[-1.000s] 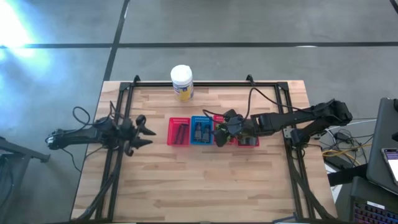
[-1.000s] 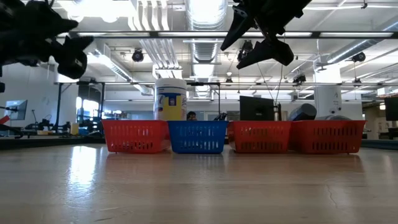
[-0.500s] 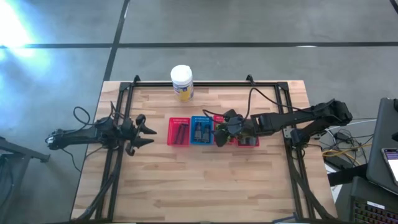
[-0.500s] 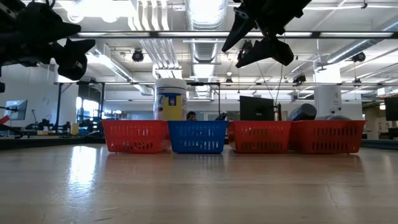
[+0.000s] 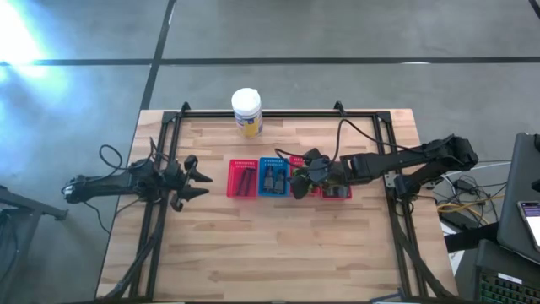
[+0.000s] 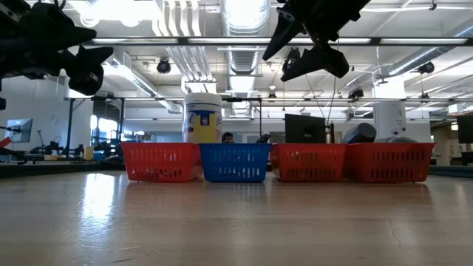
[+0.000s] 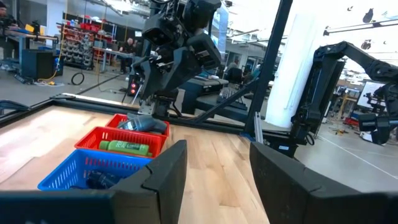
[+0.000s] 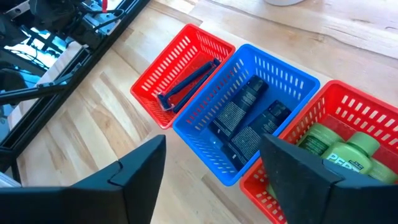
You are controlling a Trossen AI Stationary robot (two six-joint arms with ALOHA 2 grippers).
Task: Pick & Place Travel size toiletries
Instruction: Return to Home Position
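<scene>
High view shows you the right gripper (image 5: 297,177) over the red bin (image 6: 309,162) of green bottles (image 8: 339,152), the left gripper (image 5: 202,185) at the bench (image 5: 278,245) edge, both with jaws apart.

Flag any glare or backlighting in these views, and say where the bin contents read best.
High view: a hard glare patch washes the floor at the top-left corner; the table is evenly lit. Low view: ceiling lights backlight the left gripper and right gripper into silhouettes. Right wrist view: even light, so the green bottles and dark packs read best.
</scene>
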